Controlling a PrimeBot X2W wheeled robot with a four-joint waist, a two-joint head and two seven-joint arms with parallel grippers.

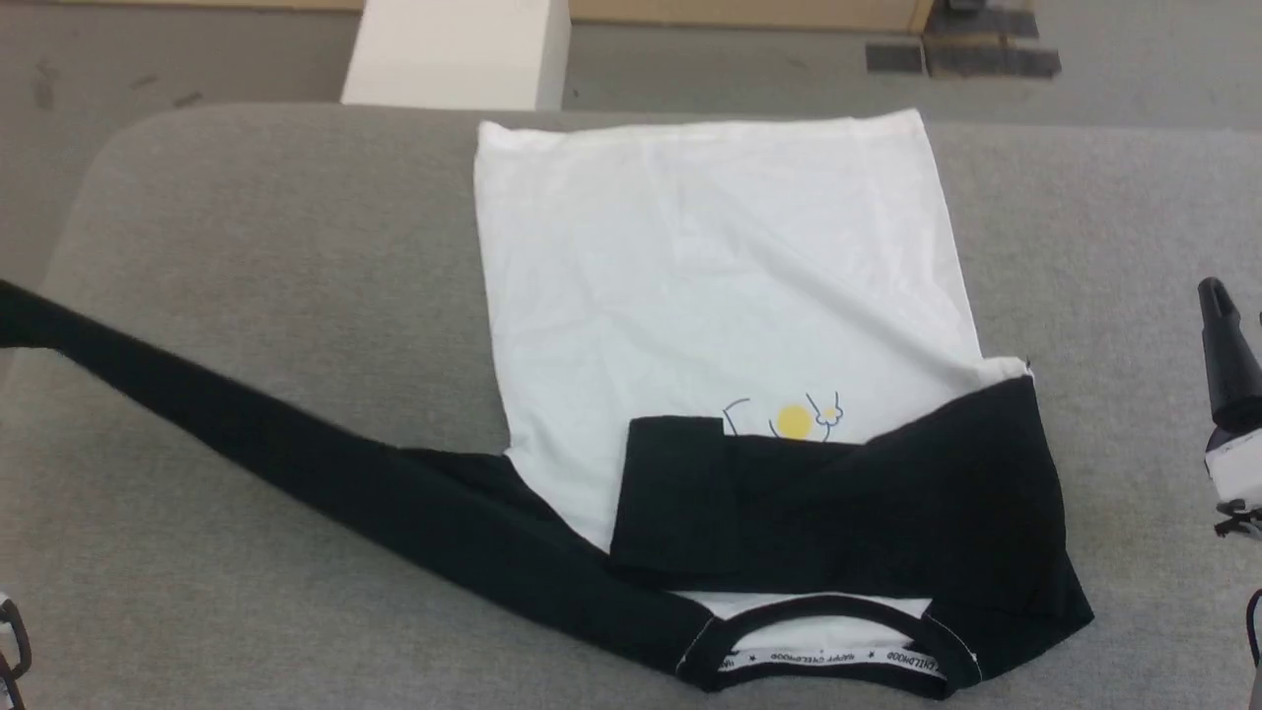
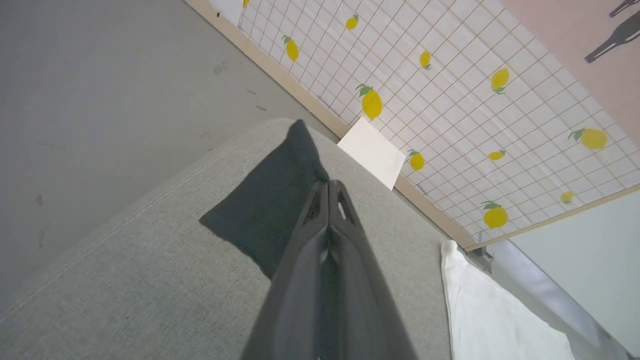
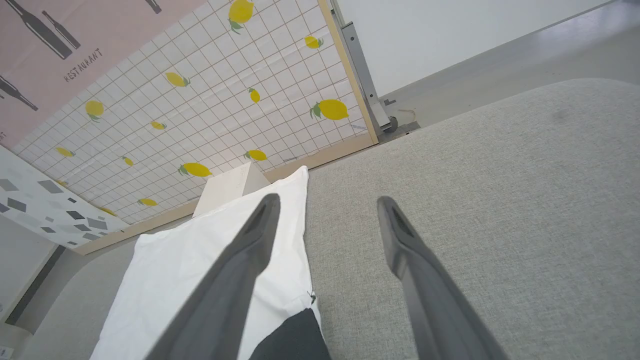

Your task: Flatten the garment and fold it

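Evidently the fold is half done. A white T-shirt with black raglan sleeves (image 1: 710, 276) lies flat on the grey fabric-covered table (image 1: 246, 227). In the head view its hem is toward 12 o'clock and its black-trimmed collar (image 1: 838, 659) is at 6 o'clock. One folded black sleeve (image 1: 848, 503) is laid across the chest, hiding part of the small yellow cartoon print (image 1: 794, 422); that looks like the first side fold, in place.

The other long black sleeve (image 1: 296, 454) runs out taut toward 9 o'clock, and its end appears raised off the table. The left wrist view gives the reason. The left gripper (image 2: 328, 186) has its two dark fingers pressed together on that sleeve's end, with black cloth spreading past the tips toward 11 o'clock. Held so, the sleeve is drawn straight, probably so it can be carried over the chest without bunching.

The right gripper (image 3: 328, 200) hovers at 3 o'clock beside the shirt's edge, jaws wide apart with nothing between them, above bare table and clear of the cloth. A white box (image 1: 454, 49) stands beyond the far edge at 11 o'clock.
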